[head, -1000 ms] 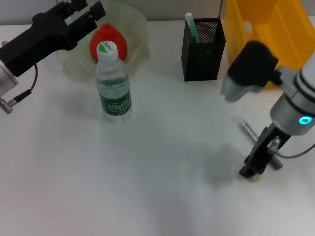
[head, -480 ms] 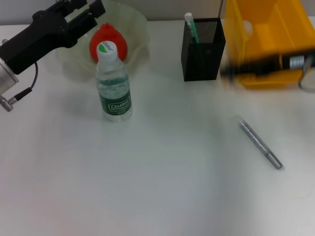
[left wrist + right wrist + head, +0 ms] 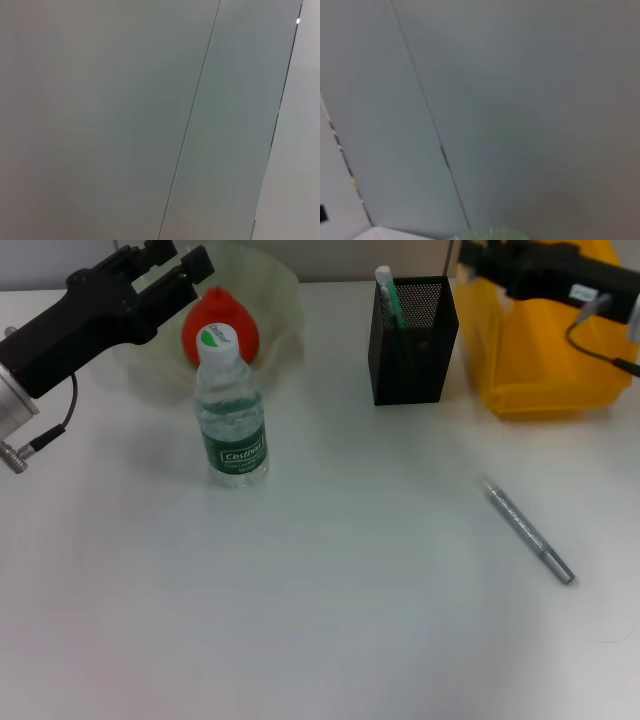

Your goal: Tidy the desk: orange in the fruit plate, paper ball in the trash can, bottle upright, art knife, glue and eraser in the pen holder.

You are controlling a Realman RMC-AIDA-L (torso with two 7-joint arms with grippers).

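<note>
The orange (image 3: 222, 324) lies in the pale-green fruit plate (image 3: 285, 285) at the back left. In front of the plate the bottle (image 3: 231, 412) stands upright. My left gripper (image 3: 172, 262) hovers open over the plate's left rim, holding nothing. The black mesh pen holder (image 3: 412, 345) has a white-and-green stick (image 3: 385, 290) in it, perhaps the glue. My right gripper (image 3: 474, 256) reaches across the yellow trash can (image 3: 545, 350), just right of the pen holder's top. The silver art knife (image 3: 528, 533) lies on the desk at the right. Eraser and paper ball are hidden.
The right wrist view shows a grey wall and a sliver of the fruit plate's rim (image 3: 492, 232). Only wall panels appear in the left wrist view. The desk edge runs along the back behind the plate and the bin.
My right arm has lifted off the desk beside the art knife and swung up and back over the trash can. The tan eraser under it is gone from the desk. The left arm has stayed put.
</note>
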